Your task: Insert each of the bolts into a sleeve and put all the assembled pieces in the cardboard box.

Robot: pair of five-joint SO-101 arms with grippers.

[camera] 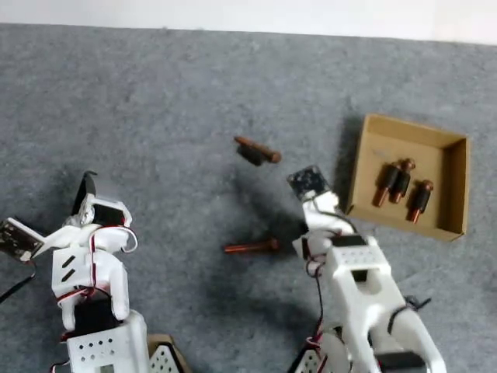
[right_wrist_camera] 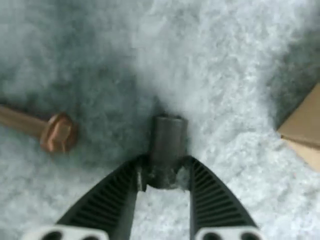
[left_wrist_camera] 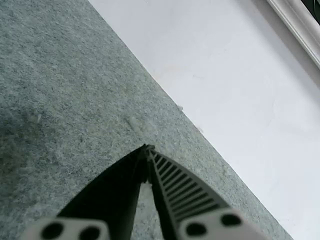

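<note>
My right gripper (right_wrist_camera: 165,172) is part open around a dark sleeve (right_wrist_camera: 168,145), low over the grey mat. A loose copper bolt (right_wrist_camera: 56,133) lies just beside the sleeve, its hex head towards it; in the high view this bolt (camera: 252,247) is at the mat's centre. Farther back lies another bolt together with a dark sleeve (camera: 256,151). The cardboard box (camera: 458,186) at the right holds three assembled pieces (camera: 392,183). My left gripper (left_wrist_camera: 146,151) is shut and empty, held above the left of the mat (camera: 87,186).
A corner of the box (right_wrist_camera: 302,132) lies close to my right gripper. The grey mat (camera: 155,109) ends at a white surface (left_wrist_camera: 225,75) beyond the left gripper. The right arm's body (camera: 365,287) covers the mat's near right.
</note>
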